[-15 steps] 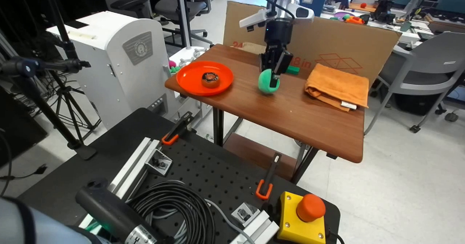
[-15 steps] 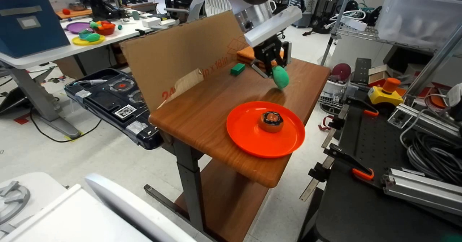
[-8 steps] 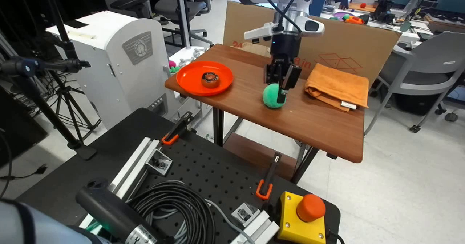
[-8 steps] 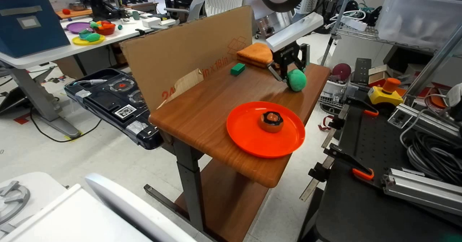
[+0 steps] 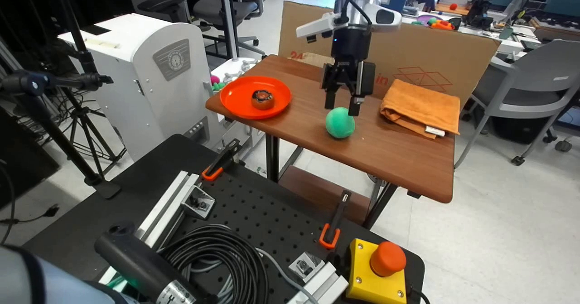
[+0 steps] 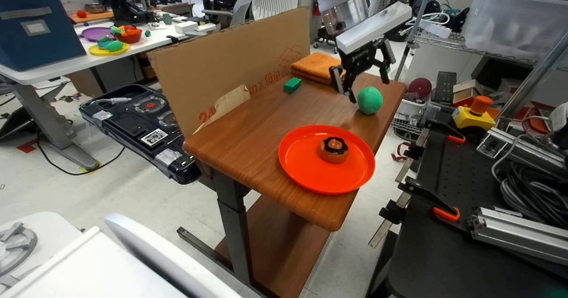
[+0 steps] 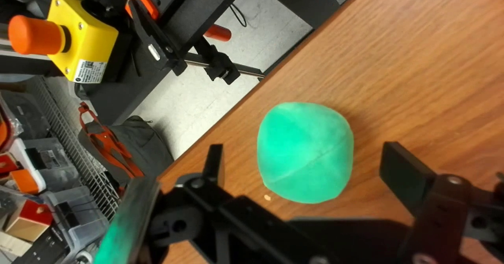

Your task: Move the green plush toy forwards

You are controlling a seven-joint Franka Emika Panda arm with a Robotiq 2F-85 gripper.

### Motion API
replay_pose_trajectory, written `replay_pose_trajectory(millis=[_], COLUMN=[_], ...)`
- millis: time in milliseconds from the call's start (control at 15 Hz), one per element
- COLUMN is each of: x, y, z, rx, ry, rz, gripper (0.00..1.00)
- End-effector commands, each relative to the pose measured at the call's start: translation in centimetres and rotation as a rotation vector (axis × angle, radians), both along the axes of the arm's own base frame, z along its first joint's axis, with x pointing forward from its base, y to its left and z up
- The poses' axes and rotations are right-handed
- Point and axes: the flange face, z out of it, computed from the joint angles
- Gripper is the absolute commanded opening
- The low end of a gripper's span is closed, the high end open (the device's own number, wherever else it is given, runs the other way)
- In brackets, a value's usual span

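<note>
The green plush toy [image 5: 340, 125] rests on the brown table [image 5: 299, 129], close to the long edge that faces the black bench. It shows as a round ball in both exterior views. My gripper [image 5: 342, 109] hovers just above and behind it with the jaws wide apart. In the wrist view the toy [image 7: 305, 154] appears between and slightly beyond the two fingers [image 7: 407, 177], with bare wood visible on both sides of it. Neither finger touches it there.
An orange plate [image 6: 306, 173] holding a small brown ring-like object [image 6: 333, 155] sits at one table end. A folded orange cloth [image 5: 421, 107] lies toward the opposite end. A green block [image 6: 292, 85] is near the upright cardboard [image 6: 230, 62] along the back edge.
A second ago the gripper was shut on the toy, off the table. Both moved toward the bench-side edge and down; then the jaws opened, the toy stayed, and the gripper backed up and away.
</note>
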Motion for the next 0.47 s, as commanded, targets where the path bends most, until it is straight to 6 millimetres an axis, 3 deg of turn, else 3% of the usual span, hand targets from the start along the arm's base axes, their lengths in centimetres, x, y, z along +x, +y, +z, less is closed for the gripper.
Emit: replay_pose_trajectory(millis=[0, 67, 133, 267, 400], x=[-2.5, -3.2, -0.8, -1.3, -1.3], y=[2.4, 3.4, 2.0, 2.8, 2.2], z=[4.8, 6.0, 3.6, 4.8, 4.1], rx=[-0.011, -0.003, -0.009, -0.005, -0.007], ry=[-0.096, -0.138, -0.072, -0.087, -0.077], rz=[0.108, 0.153, 0.08, 0.093, 0.085], gripper=[1.0, 1.0, 1.0, 1.0, 1.0])
